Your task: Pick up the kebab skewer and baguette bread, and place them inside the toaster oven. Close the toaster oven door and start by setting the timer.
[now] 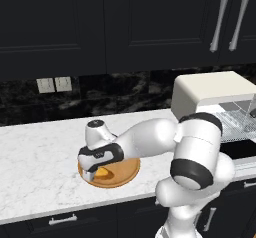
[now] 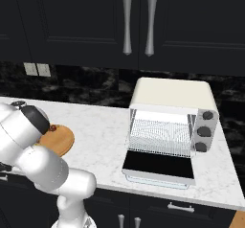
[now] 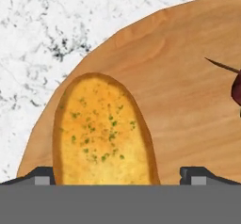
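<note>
The baguette bread (image 3: 101, 133), a golden loaf flecked with green, lies on the round wooden board (image 3: 179, 110). My gripper (image 3: 120, 176) is open and down around it, one fingertip (image 3: 40, 175) on each side of the loaf, the left one right against it. The kebab skewer (image 3: 233, 82) lies on the board beside the loaf, its thin point and a dark chunk at the view's right edge. From the left base view the gripper (image 1: 92, 174) is low over the board (image 1: 122, 174), with the bread (image 1: 103, 172) under it. The cream toaster oven (image 2: 172, 95) stands to the right, its door (image 2: 160, 167) folded down open.
A wire rack (image 2: 160, 136) shows inside the oven and three round knobs (image 2: 206, 131) sit on its right face. White marble counter (image 2: 100, 141) separates board and oven. Dark cabinets hang above; wall outlets (image 1: 54, 84) sit on the black backsplash. My arm's elbow (image 1: 197, 152) bulks near the oven.
</note>
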